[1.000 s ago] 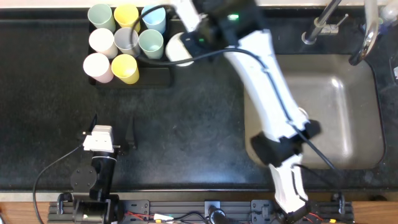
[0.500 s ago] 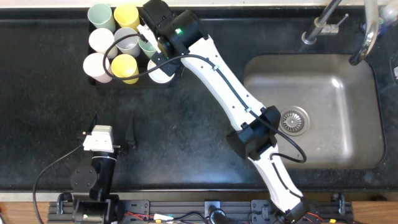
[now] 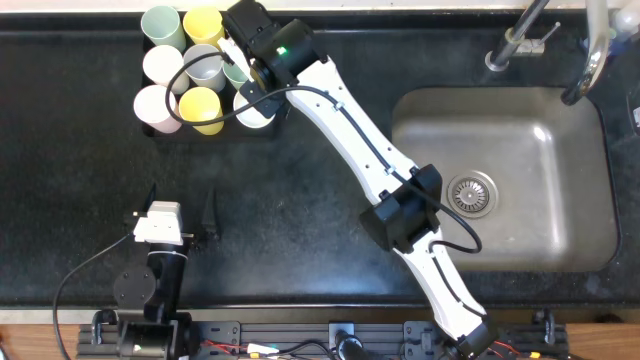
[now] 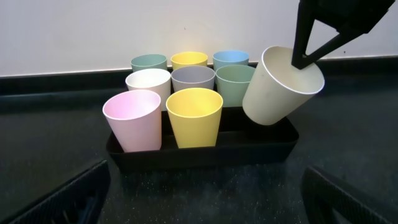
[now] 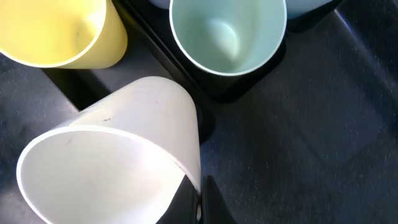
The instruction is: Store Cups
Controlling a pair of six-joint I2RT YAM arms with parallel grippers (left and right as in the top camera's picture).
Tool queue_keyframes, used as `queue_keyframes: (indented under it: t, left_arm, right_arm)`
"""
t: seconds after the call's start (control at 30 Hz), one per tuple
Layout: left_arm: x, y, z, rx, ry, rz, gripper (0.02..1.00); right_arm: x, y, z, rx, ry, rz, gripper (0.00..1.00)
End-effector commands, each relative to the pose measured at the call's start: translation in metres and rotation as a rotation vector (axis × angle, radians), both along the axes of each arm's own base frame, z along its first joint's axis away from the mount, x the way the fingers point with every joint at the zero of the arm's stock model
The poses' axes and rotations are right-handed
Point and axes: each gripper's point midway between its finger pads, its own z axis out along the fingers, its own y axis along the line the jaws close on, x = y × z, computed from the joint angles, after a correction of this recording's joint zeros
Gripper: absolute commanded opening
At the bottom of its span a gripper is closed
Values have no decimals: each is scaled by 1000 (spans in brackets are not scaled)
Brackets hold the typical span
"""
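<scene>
Right tool (image 5: pixel 198 200) pinches the rim of the tilted white cup (image 4: pixel 283 87) and holds it tight. The cup hangs under the tool and leans over, with its mouth turned away from the other cups. Its bottom is low at the corner of the tray nearest the arms, on the sink side, just beside the front yellow cup (image 4: pixel 194 115). Whether it touches the tray floor cannot be told.

The black counter (image 3: pixel 300 220) is the biggest thing. The shiny metal sink (image 3: pixel 560 180) is set into it on the right, well apart from the cups. The long white right arm (image 3: pixel 350 130) stretches from the bottom edge, past the sink, up to the tray.

The black tray (image 4: pixel 205 155) sits at the far left of the counter by the wall. Eight cups stand up straight in it, close together. In the back row are a grey-green cup (image 4: pixel 149 62), the back yellow cup (image 4: pixel 189 60) and a blue cup (image 4: pixel 230 59). In the middle row are the upright white cup (image 4: pixel 148 84), a grey cup (image 4: pixel 193 78) and a pale green cup (image 4: pixel 233 81). The pink cup (image 4: pixel 132 118) is in the front row next to the front yellow cup.

The left tool (image 3: pixel 181 203) is near its base, well apart from the tray. Its fingers are spread wide and hold nothing.
</scene>
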Motion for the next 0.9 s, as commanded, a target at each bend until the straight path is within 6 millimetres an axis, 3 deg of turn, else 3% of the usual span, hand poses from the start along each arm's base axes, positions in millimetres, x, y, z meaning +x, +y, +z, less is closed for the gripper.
queue_keyframes:
  t: [0.03,0.73,0.9]
  left_arm:
    - [0,0,1,11,-9,-2,998]
    - [0,0,1,11,-8,-2,998]
    - [0,0,1,11,-9,-2,998]
  right_arm:
    - [5,4,2,18,-13,-4,42]
    - [5,7,-36,-25,39,36,42]
    - [5,9,-37,-20,43,39,42]
